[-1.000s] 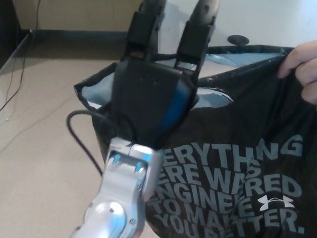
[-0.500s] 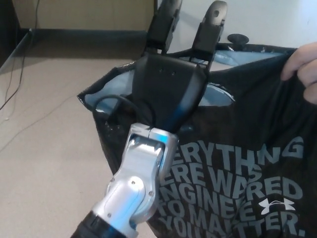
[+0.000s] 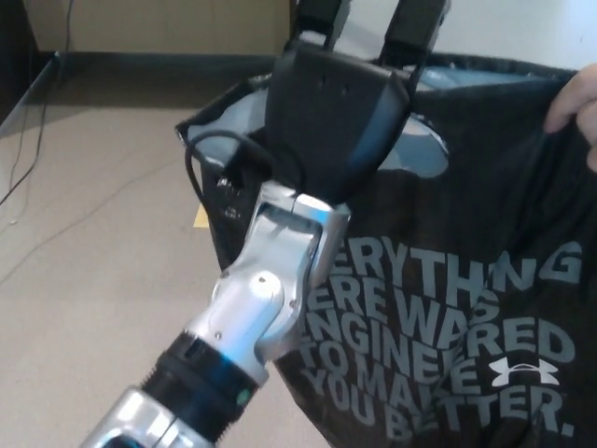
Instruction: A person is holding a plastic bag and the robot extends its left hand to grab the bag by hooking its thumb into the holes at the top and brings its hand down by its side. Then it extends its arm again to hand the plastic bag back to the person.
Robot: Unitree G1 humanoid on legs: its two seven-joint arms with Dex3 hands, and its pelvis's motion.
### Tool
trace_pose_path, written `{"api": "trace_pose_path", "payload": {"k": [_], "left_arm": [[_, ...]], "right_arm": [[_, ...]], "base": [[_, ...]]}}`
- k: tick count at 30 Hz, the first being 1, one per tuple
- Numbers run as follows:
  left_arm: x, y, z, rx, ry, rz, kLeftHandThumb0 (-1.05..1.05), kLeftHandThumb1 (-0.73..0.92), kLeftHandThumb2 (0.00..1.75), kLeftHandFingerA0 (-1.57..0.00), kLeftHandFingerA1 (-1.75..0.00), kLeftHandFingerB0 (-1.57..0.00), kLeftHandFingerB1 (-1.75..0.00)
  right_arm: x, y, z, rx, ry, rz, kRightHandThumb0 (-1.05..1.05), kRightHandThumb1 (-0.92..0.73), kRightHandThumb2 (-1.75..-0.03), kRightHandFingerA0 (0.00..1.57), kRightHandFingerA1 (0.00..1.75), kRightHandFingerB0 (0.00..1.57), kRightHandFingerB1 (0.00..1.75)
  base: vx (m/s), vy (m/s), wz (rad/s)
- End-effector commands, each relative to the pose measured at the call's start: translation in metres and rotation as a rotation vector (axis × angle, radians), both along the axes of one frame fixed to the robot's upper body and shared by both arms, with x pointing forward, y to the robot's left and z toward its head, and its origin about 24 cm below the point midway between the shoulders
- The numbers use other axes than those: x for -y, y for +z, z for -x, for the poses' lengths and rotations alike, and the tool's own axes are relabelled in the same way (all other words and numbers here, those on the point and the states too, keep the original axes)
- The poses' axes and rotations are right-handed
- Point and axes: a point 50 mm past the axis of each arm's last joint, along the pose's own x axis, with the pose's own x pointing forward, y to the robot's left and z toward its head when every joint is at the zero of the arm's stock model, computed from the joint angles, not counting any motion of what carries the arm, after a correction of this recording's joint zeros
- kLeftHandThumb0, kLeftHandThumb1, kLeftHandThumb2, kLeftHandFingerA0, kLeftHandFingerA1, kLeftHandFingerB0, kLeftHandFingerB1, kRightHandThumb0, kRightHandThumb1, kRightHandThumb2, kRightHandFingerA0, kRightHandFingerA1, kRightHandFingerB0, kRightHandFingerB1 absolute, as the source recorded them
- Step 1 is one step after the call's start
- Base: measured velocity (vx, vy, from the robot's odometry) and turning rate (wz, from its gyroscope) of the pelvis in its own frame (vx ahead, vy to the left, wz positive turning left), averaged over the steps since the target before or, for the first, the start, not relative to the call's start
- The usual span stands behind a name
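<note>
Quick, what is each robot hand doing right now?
Left hand: at the plastic bag's top; grip cannot be told.
Right hand: not in view.

Soft even indoor light, slight blur, faint sheen on the plastic bag (image 3: 485,233)

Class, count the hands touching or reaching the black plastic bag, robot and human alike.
2. The robot's black left hand sits at the black plastic bag's open top, centre; a person's hand grips its upper right edge. Others may lie outside the view.
</note>
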Motion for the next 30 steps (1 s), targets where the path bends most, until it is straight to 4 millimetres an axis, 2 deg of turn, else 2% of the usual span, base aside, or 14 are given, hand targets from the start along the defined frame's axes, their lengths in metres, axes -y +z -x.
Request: {"api": "trace_pose_path", "payload": {"k": [1, 2, 3, 4, 5, 8, 9, 10, 12, 16, 18, 21, 25, 30], "left_arm": [[0.002, 0.021, 0.0, 0.123, -0.08, 0.05, -0.61, 0.52, 0.78, -0.27, -0.45, -0.22, -0.41], [0.004, 0.025, -0.001, 0.119, -0.106, 0.063, -0.54, 0.58, 0.58, -0.51, -0.4, -0.31, -0.33], [0.005, 0.029, -0.002, 0.118, -0.132, 0.078, -0.54, 0.58, 0.58, -0.51, -0.4, -0.31, -0.33], [0.006, 0.032, -0.003, 0.11, -0.165, 0.087, -0.48, 0.6, 0.58, -0.72, -0.6, -0.34, -0.33], [0.007, 0.035, -0.004, 0.105, -0.164, 0.073, -0.36, 0.62, 0.6, -0.98, -1.34, -0.35, -0.33], [0.007, 0.04, -0.01, 0.091, -0.127, 0.022, -0.18, 0.55, 0.58, -1.17, -1.45, -0.47, -0.36], [0.007, 0.041, -0.013, 0.071, -0.131, 0.014, -0.17, 0.52, 0.58, -1.1, -1.52, -0.68, -0.43], [0.006, 0.041, -0.017, 0.048, -0.14, 0.009, -0.17, 0.52, 0.58, -1.1, -1.52, -0.68, -0.43], [0.003, 0.04, -0.022, 0.039, -0.152, 0.027, -0.35, 0.53, 0.59, -1.11, -1.56, -0.91, -0.53], [-0.005, 0.038, -0.029, 0.007, -0.167, 0.037, -0.28, 0.53, 0.59, -1.01, -1.65, -0.9, -0.61], [-0.012, 0.035, -0.032, 0.035, -0.126, 0.026, -0.29, 0.54, 0.62, -0.99, -1.67, -0.85, -0.81], [-0.017, 0.033, -0.033, 0.034, -0.123, 0.034, -0.32, 0.56, 0.6, -1.02, -1.62, -0.83, -0.54], [-0.023, 0.029, -0.034, 0.042, -0.122, 0.059, -0.34, 0.55, 0.62, -0.97, -1.65, -0.83, -0.66], [-0.03, 0.029, -0.035, 0.074, -0.099, 0.066, -0.32, 0.59, 0.61, -0.97, -1.61, -0.83, -0.52]], "right_arm": [[0.004, 0.002, 0.0, 0.0, -0.003, 0.013, -0.44, -0.66, -0.6, 0.63, 0.5, 0.71, 0.46], [0.004, 0.002, -0.001, 0.0, -0.004, 0.012, -0.44, -0.67, -0.6, 0.63, 0.49, 0.7, 0.46], [0.004, 0.002, -0.001, -0.002, -0.005, 0.011, -0.44, -0.67, -0.6, 0.63, 0.49, 0.7, 0.46], [0.004, 0.002, -0.001, -0.004, -0.004, 0.013, -0.44, -0.68, -0.6, 0.63, 0.49, 0.7, 0.46], [0.004, 0.001, -0.001, -0.008, -0.001, 0.02, -0.45, -0.68, -0.61, 0.64, 0.49, 0.7, 0.45], [0.003, 0.001, 0.0, -0.013, 0.008, 0.022, -0.49, -0.69, -0.61, 0.64, 0.5, 0.71, 0.46], [0.003, 0.0, 0.001, -0.015, 0.011, 0.024, -0.49, -0.71, -0.61, 0.67, 0.49, 0.72, 0.46], [0.003, 0.0, 0.002, -0.016, 0.013, 0.029, -0.49, -0.71, -0.61, 0.67, 0.49, 0.72, 0.46], [0.003, 0.0, 0.002, -0.02, 0.02, 0.033, -0.52, -0.73, -0.62, 0.72, 0.5, 0.7, 0.45], [0.005, 0.001, 0.0, -0.023, 0.013, 0.024, -0.54, -0.72, -0.62, 0.74, 0.5, 0.71, 0.45], [0.005, 0.0, -0.001, -0.035, 0.004, 0.01, -0.56, -0.73, -0.62, 0.74, 0.5, 0.72, 0.46], [0.004, -0.001, 0.0, -0.038, 0.005, -0.001, -0.54, -0.73, -0.62, 0.71, 0.48, 0.72, 0.45], [0.004, -0.001, 0.003, -0.04, 0.022, 0.019, -0.54, -0.73, -0.62, 0.74, 0.5, 0.72, 0.45], [0.003, -0.002, 0.004, -0.042, 0.01, 0.009, -0.56, -0.73, -0.62, 0.77, 0.51, 0.74, 0.46]], "base": [[0.0, 0.0, 0.0], [0.0, 0.0, 0.0], [0.0, 0.0, 0.0], [0.0, 0.0, 0.0], [0.0, 0.0, 0.0], [0.0, 0.0, 0.0], [0.0, 0.0, 0.0], [0.0, 0.0, 0.0], [0.0, 0.0, 0.0], [0.0, 0.0, 0.0], [0.0, 0.0, 0.0], [0.0, 0.0, 0.0], [0.0, 0.0, 0.0], [0.0, 0.0, 0.0]]}}
